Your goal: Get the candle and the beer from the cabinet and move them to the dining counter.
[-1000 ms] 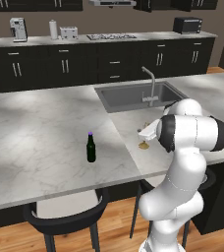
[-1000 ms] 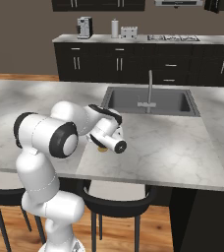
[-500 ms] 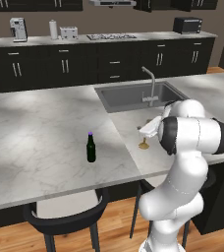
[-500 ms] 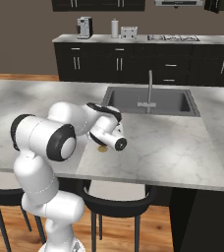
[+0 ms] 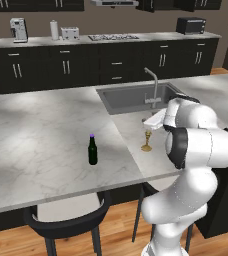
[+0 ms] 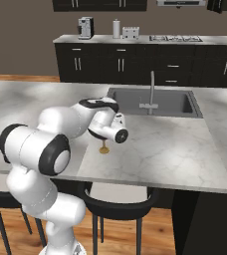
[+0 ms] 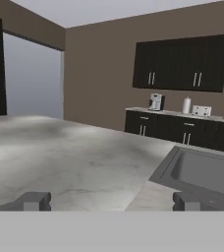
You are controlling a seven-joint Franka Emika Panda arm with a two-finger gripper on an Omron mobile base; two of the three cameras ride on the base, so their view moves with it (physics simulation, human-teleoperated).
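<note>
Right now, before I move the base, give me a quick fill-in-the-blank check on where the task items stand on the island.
1. The beer and the candle both stand upright on the ____ counter.
2. The beer's cap is ____.
3. The candle stands nearer the ____ than the beer does.
4. The tool's fingers are ____, holding nothing.

Missing words: dining; purple; sink; open

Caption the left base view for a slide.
Dark green glass bottle with purple cap and slim tan-gold candlestick standing apart on the grey-white marble island, open gripper above the candlestick.
</note>
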